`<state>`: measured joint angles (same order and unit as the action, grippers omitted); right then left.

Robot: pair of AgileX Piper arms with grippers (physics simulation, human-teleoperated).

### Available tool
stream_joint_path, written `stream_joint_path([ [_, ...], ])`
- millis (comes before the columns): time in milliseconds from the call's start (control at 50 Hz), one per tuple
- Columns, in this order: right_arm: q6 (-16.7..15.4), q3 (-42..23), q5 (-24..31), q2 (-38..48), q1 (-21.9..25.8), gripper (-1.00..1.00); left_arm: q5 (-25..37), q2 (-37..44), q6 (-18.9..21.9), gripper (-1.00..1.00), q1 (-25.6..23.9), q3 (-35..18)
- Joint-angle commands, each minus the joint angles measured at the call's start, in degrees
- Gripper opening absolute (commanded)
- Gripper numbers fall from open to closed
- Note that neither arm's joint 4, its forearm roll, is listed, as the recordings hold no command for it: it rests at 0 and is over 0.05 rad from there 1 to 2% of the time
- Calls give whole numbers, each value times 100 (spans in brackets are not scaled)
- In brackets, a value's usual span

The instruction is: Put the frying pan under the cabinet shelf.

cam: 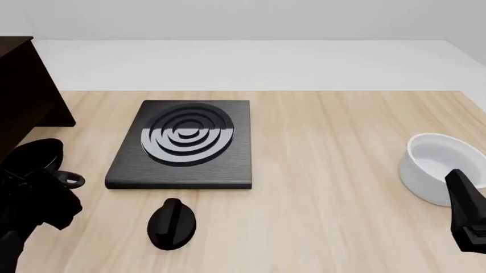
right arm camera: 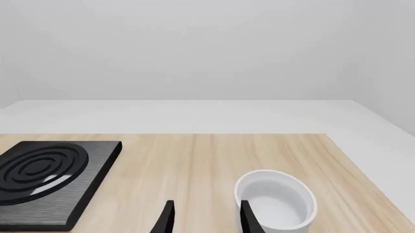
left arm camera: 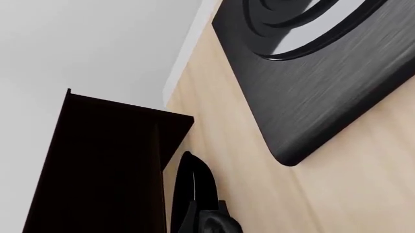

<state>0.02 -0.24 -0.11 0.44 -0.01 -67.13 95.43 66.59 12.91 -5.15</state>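
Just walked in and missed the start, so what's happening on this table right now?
The left arm is at the table's left edge with the frying pan close by its gripper, right beside the dark cabinet shelf; whether the gripper actually clamps the pan can't be made out. The right gripper hangs open and empty near the white bowl on the right. The square hotplate and a small black knob sit untouched mid-table.

We see the frying pan (cam: pixel 34 154), black, round, at the table's far-left edge, partly hidden by the arm, just beside the dark brown cabinet shelf (cam: pixel 23 85), not yet under it.
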Motion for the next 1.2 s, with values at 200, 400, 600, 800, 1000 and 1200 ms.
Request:
stream_joint_path([
  [200, 0, 0, 0, -1, 0, 100, 11, 235, 37, -100, 327, -25],
  [400, 0, 0, 0, 0, -1, 100, -84, 356, -26, -100, 399, -32],
  [600, 1, 0, 0, -1, -1, 100, -210, 515, -51, -100, 448, -89],
  [800, 2, 0, 0, -1, -1, 100, -209, 605, -98, -100, 461, -179],
  [1000, -1, 0, 0, -1, 1, 100, -108, 555, -116, -100, 472, -248],
  [1200, 1, 0, 0, 0, -1, 100, -98, 618, -116, -100, 488, -319],
])
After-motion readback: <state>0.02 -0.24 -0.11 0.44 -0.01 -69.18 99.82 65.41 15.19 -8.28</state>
